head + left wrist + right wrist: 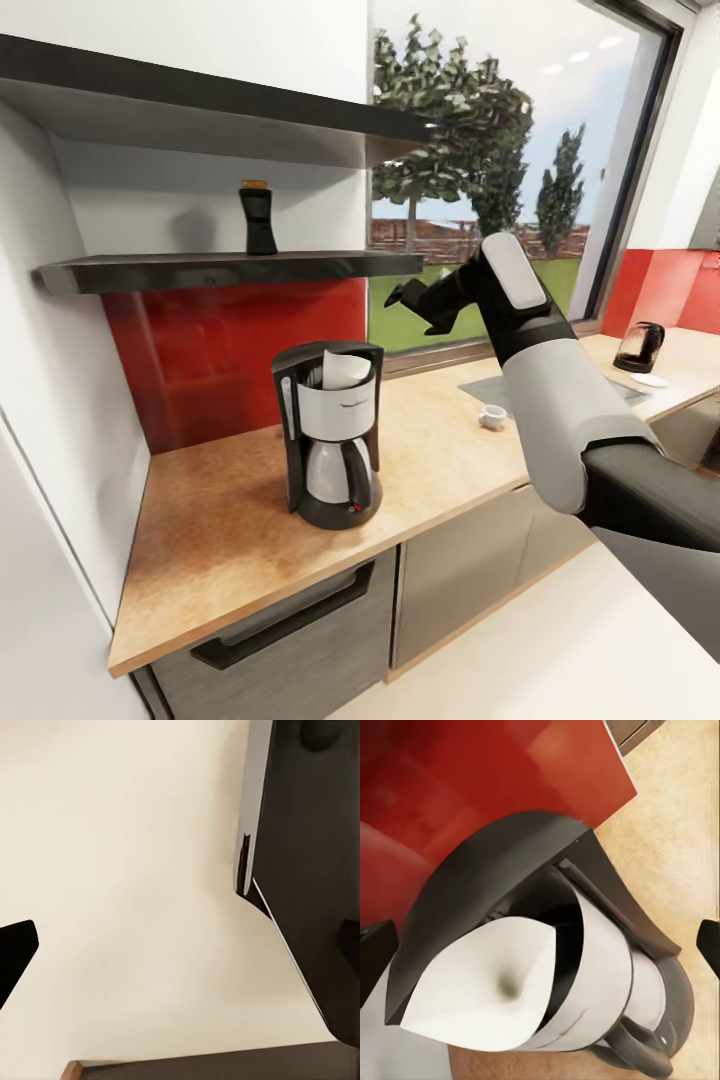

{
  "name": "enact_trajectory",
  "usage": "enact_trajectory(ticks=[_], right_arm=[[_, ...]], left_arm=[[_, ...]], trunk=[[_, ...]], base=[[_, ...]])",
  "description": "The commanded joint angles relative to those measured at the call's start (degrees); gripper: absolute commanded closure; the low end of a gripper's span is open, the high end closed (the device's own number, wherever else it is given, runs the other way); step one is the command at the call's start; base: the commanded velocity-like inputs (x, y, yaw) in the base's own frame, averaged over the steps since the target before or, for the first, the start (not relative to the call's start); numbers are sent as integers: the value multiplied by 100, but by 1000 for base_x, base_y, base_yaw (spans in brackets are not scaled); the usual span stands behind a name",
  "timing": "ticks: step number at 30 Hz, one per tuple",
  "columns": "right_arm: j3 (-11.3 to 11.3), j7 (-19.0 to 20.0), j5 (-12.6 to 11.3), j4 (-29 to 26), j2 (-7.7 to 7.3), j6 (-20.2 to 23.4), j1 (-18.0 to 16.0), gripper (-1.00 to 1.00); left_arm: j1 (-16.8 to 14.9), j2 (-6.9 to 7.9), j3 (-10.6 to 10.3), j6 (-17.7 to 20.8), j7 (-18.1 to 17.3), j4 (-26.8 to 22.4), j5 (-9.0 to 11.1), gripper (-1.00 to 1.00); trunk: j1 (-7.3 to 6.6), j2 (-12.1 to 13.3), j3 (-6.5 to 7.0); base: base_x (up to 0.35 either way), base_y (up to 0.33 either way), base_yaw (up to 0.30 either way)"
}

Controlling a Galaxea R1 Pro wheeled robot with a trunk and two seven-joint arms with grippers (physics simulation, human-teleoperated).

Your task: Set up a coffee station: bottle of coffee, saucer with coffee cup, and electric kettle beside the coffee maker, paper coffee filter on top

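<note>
Head view: coffee maker point(328, 432) on kitchen countertop point(200, 540), paper coffee filter point(343, 368) sitting in its top. Bottle of coffee point(258, 217) upright on kitchen shelf point(230, 268), up and left of right gripper point(412, 296), which is nearer arm. Coffee cup point(491, 417) further along counter; electric kettle point(639, 347) and saucer point(651, 380) far right.

Right wrist view: filter point(487, 994) below, fingers point(375, 956) apart, empty.

Left wrist view: pale floor, probably; finger state unclear.
</note>
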Motion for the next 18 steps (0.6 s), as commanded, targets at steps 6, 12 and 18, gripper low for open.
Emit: enact_trajectory(ticks=[6, 12, 18], right_arm=[[6, -58, -53, -21, -5, 3, -1, -100], [11, -58, -53, -72, -22, 3, -1, -100], [20, -62, -25, -49, -36, 11, -1, -100]], left_arm=[[-4, 9, 6, 10, 13, 6, 2, -100], [-4, 17, 6, 11, 18, 6, 2, -100], [-4, 18, 6, 11, 17, 6, 2, -100]], trunk=[[2, -5, -2], [2, -5, 13], [2, -5, 40]], base=[[0, -162, -1], [0, -36, -112], [0, -4, -211]])
